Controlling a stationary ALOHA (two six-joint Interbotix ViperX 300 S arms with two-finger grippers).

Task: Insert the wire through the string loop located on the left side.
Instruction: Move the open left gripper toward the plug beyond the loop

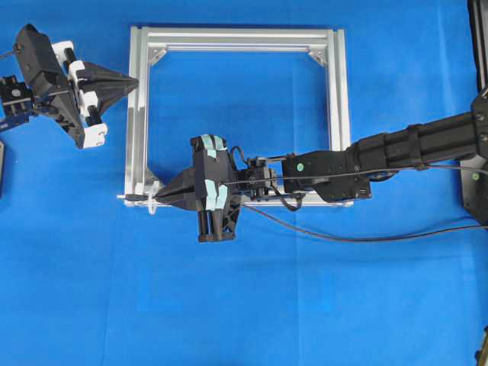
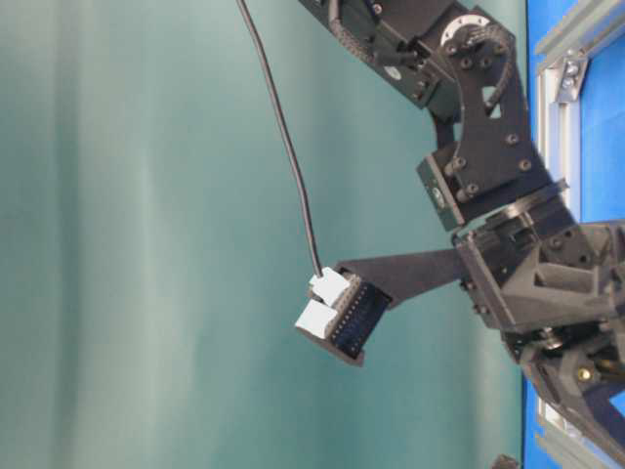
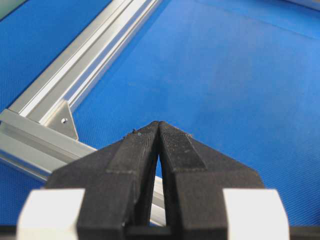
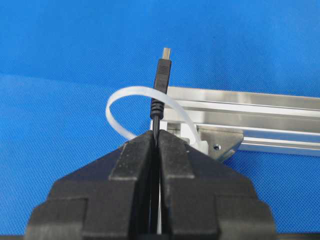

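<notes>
Here one wire (image 4: pixel 161 80) pokes through one string loop (image 4: pixel 120 97).

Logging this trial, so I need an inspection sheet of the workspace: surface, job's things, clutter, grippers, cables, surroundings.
Surface: blue cloth, smooth.
Job's things: wire held roughly level, plug passing through the string loop; the loop sits at the aluminium frame corner, by a corner bracket.
Clutter: nothing seen.
Grippers: right gripper shut on the wire just behind the plug; left gripper shut, holding nothing, above the frame's far left corner.
Cables: wire trails off across the cloth to the right; a black cable hangs in the table-level view.
Surroundings: teal backdrop.
</notes>
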